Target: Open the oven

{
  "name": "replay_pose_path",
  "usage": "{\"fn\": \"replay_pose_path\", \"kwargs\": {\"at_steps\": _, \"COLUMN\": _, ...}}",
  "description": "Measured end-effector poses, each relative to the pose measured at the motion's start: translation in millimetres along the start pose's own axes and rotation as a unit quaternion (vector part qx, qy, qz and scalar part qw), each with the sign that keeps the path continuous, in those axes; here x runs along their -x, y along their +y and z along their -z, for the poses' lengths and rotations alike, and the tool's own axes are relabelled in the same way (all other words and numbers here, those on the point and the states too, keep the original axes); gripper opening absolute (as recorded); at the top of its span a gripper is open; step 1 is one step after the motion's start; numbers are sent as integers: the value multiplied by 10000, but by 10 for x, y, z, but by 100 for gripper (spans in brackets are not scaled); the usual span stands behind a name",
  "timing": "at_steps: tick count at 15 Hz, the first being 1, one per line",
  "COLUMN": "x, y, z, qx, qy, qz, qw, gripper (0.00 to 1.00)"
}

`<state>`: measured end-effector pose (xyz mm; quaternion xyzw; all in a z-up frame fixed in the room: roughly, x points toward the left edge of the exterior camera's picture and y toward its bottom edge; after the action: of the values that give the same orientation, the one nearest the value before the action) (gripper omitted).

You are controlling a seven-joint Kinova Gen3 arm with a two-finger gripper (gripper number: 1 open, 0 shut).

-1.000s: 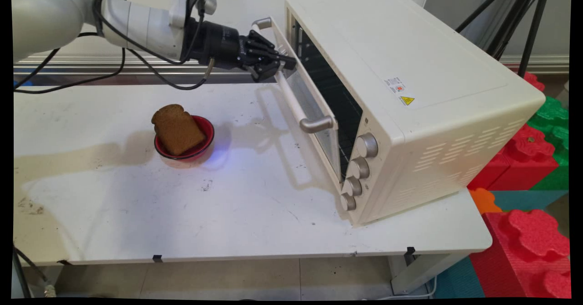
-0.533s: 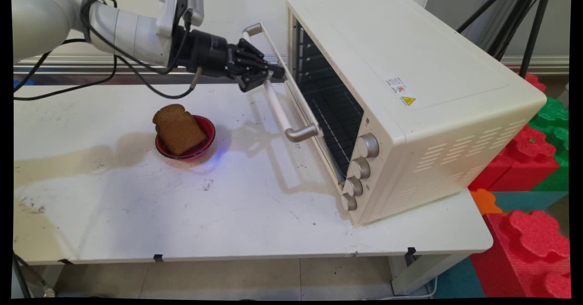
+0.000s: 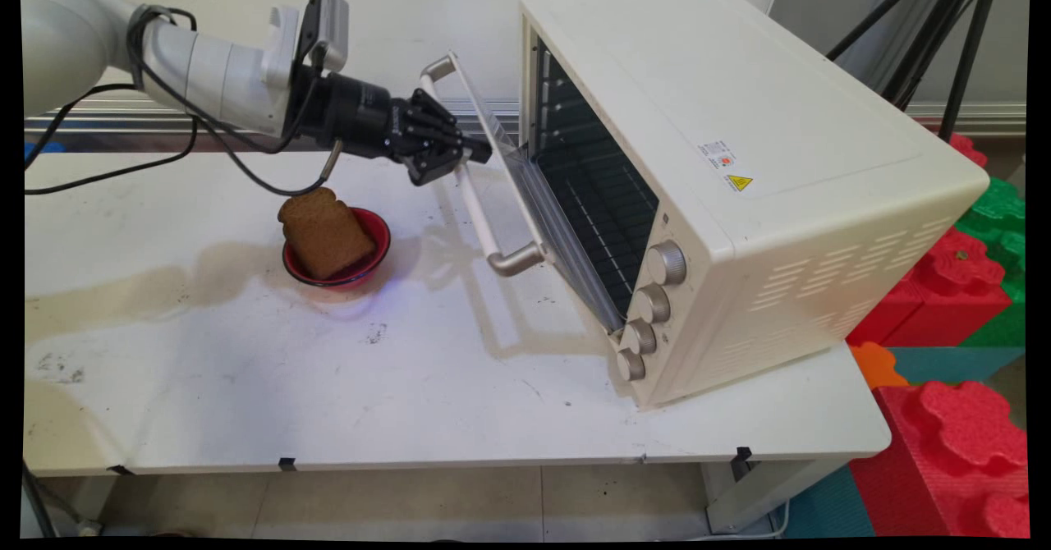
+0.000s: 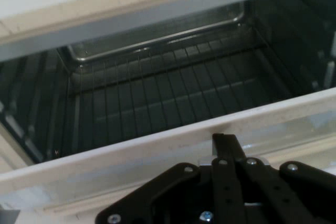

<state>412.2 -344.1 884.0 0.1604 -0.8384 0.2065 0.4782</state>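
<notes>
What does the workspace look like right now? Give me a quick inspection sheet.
Surface: white table, scuffed, with dark specks and a yellowish stain at its left side.
Things: cream toaster oven on the table's right; its glass door is partly open, wire rack visible inside. Bread slice leans in a red bowl.
Clutter: nothing seen.
Claw: black claw shut against the door's top edge.
Cables: black cables hang from the arm above the table.
Surroundings: red and green foam blocks to the right, black tripod legs behind, wall beyond.
</notes>
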Motion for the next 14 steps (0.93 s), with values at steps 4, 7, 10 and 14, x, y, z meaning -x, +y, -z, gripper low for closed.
{"fn": "replay_pose_path", "kwargs": {"at_steps": 4, "x": 135, "y": 34, "z": 75, "qx": 52, "qy": -132, "qz": -32, "qw": 9999, "gripper": 0}}
{"fn": "replay_pose_path", "kwargs": {"at_steps": 7, "x": 227, "y": 60, "z": 117, "qx": 87, "qy": -220, "qz": -54, "qw": 9997, "gripper": 0}}
{"fn": "replay_pose_path", "kwargs": {"at_steps": 10, "x": 335, "y": 89, "z": 148, "qx": 125, "qy": -315, "qz": -82, "qw": 9994, "gripper": 0}}
{"fn": "replay_pose_path", "kwargs": {"at_steps": 14, "x": 467, "y": 131, "z": 161, "qx": 167, "qy": -414, "qz": -108, "qw": 9989, "gripper": 0}}
